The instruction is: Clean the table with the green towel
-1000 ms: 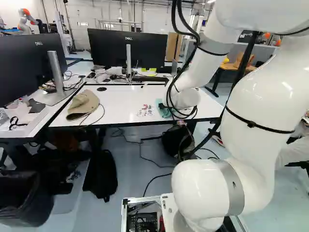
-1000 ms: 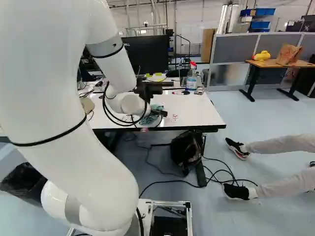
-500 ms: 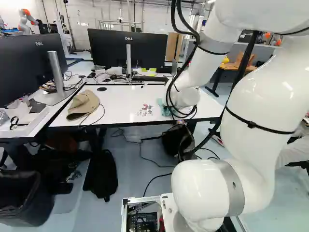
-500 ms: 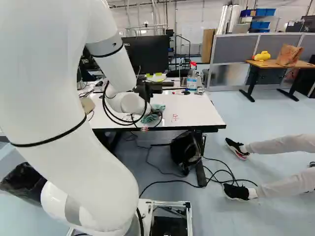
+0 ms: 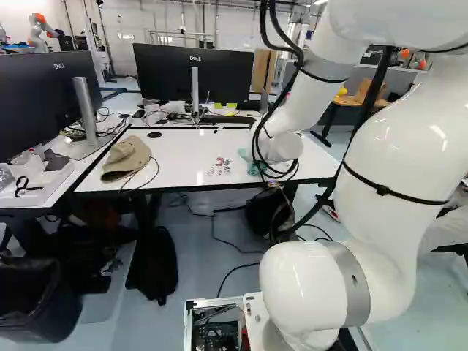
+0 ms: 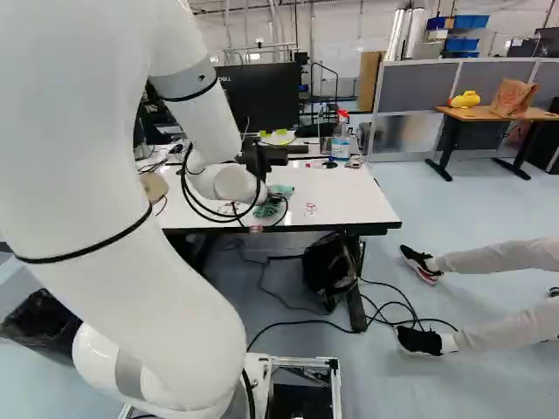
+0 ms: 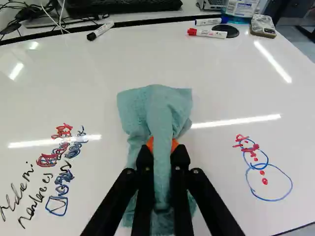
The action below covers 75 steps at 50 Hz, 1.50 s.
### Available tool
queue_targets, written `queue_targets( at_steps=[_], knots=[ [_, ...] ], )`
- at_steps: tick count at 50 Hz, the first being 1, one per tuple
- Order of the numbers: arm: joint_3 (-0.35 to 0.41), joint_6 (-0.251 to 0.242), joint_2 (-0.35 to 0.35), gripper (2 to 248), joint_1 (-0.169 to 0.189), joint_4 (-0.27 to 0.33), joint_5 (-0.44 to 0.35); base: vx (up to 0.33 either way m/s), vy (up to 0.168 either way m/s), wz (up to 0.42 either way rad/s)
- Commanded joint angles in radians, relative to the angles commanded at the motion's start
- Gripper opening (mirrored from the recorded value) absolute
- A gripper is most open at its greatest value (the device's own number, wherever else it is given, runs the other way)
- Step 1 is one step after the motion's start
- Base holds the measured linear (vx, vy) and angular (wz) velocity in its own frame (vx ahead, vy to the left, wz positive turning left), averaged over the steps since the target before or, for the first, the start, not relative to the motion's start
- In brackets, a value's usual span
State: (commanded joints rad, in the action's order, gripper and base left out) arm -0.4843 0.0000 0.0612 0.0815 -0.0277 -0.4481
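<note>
One towel (image 7: 151, 104) pinched in gripper (image 7: 164, 152), on table (image 7: 88, 93), near centre of right base view. Probably light, limp, hard to harm (apt to fold under when pushed). Best taken by bunched middle, loose ends free.

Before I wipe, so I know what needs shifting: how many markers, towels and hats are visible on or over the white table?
Markers: 3
Towel: 1
Hat: 1
Total: 5
</note>
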Motion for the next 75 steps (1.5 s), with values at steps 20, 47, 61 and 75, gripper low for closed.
queue_targets(
  at_steps=[20, 47, 61, 75],
  knots=[
    [0.016, 0.000, -0.068, 42, 0.000, 0.000, 0.000, 0.000, 0.000, 0.000],
    [0.031, 0.000, -0.156, 42, 0.000, 0.000, 0.000, 0.000, 0.000, 0.000],
    [0.036, 0.000, -0.199, 42, 0.001, 0.000, 0.000, 0.000, 0.000, 0.000],
    [0.031, 0.000, -0.195, 42, 0.037, 0.000, 0.000, 0.000, 0.000, 0.000]
  ],
)
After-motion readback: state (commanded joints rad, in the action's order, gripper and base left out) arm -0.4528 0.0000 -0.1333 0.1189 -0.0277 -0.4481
